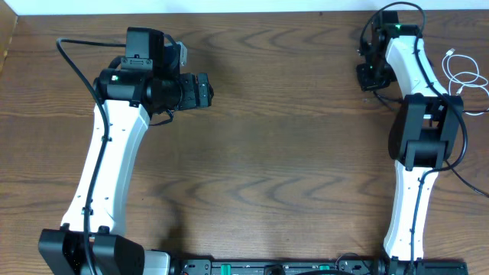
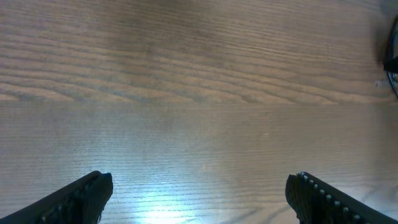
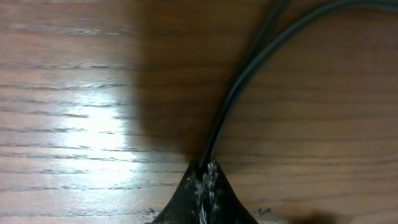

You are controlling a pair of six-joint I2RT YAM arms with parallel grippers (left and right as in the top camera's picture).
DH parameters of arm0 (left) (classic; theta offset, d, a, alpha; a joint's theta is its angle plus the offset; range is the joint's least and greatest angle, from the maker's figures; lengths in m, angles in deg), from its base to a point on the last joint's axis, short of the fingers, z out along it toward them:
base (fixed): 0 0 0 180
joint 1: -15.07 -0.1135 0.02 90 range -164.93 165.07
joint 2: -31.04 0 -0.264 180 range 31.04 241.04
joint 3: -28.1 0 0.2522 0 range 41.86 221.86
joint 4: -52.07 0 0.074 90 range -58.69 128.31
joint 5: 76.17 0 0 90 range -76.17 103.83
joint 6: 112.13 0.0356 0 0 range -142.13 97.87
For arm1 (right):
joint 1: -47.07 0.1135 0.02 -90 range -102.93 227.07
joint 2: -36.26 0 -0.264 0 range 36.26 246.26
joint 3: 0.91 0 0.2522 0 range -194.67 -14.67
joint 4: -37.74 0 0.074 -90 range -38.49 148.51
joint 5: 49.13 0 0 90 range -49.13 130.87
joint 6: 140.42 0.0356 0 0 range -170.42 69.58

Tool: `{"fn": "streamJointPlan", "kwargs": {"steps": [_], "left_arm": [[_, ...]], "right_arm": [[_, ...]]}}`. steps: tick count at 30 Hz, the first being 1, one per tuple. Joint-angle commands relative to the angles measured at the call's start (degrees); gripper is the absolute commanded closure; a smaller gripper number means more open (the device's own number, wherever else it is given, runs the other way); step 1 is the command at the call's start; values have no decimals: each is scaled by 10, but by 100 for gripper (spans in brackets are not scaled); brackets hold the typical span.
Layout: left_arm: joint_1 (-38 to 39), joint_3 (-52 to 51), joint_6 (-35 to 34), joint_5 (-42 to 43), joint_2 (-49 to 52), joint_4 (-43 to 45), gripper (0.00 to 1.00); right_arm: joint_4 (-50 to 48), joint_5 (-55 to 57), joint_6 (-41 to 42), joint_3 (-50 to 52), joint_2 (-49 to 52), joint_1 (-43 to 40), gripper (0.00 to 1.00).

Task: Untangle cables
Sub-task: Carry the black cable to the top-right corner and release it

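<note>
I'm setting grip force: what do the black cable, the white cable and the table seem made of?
Black cable: smooth, faintly shiny sheath, probably rubber or plastic; it bends softly. White cable: likely plastic-coated, lying in loose loops; too small to be sure. Table: wood or wood-look laminate, grain lines under a glossy glare.

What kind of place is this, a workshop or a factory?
Probably a robotics lab bench; no room shows. A left arm and right arm stand at a plain wooden table, with a white cable lying loose and a black cable pinched in the right gripper.
</note>
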Motion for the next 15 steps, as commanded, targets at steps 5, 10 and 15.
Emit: {"fn": "streamJointPlan", "kwargs": {"steps": [5, 10, 15], "left_arm": [[0, -1, -1, -2, 5, -2, 6], [0, -1, -1, -2, 5, -1, 6], [0, -1, -1, -2, 5, -1, 6]], "right_arm": [[11, -94, 45, 9, 31, -50, 99], [9, -136, 63, -6, -49, -98, 99], [-12, -130, 107, -10, -156, -155, 99]]}}
